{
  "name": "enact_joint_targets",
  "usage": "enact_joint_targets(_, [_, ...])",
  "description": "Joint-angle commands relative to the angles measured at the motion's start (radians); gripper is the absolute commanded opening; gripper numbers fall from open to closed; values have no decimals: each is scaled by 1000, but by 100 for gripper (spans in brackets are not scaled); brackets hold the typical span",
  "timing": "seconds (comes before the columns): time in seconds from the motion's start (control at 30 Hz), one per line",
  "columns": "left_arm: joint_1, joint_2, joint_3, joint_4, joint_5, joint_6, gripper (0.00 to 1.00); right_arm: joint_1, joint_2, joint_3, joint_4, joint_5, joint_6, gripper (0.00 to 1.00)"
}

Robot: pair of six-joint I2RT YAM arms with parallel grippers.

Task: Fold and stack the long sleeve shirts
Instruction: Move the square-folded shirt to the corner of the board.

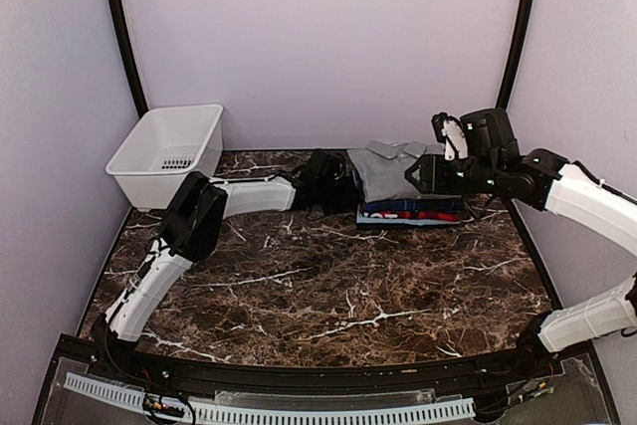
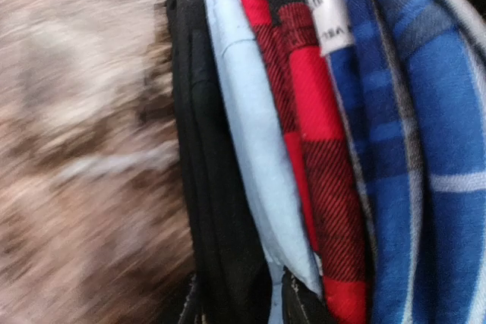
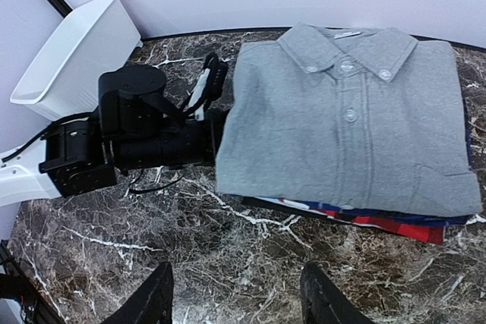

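The long sleeve shirts lie folded in one stack at the back of the table, with the plain grey shirt [image 1: 393, 168] [image 3: 342, 127] on top, collar away from me. In the left wrist view the stack's edge shows as layers: black [image 2: 205, 149], light blue [image 2: 250, 127], red plaid [image 2: 319, 134] and blue plaid [image 2: 425, 149]. My left gripper [image 1: 343, 186] [image 2: 250, 309] is at the stack's left side, shut on the black and light blue layers. My right gripper [image 1: 416, 174] [image 3: 235, 301] hovers open over bare marble in front of the stack, holding nothing.
A white plastic basket [image 1: 169, 151] [image 3: 72, 51] stands at the back left corner, against the wall. The left arm [image 3: 137, 134] reaches across the marble tabletop [image 1: 328, 286] toward the stack. Walls close in the back and both sides.
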Motion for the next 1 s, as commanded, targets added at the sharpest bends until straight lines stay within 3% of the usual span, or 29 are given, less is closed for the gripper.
enact_joint_targets(0.0, [-37,158,234,4,51,-52,35,-11,-29,-12,-24,-3,-33,54])
enact_joint_targets(0.13, [-56,257,345,154,60,-107,35,-15,-38,-10,-40,-14,-46,54])
enact_joint_targets(0.47, [-81,381,426,432,130,-198,38,-19,-45,-16,-64,-27,-60,54])
enact_joint_targets(0.8, [-78,366,411,404,126,-217,38,-19,-51,-19,-68,-29,-36,54])
enact_joint_targets(0.97, [-72,258,281,326,84,-188,39,-21,-74,-23,-73,-24,-19,54])
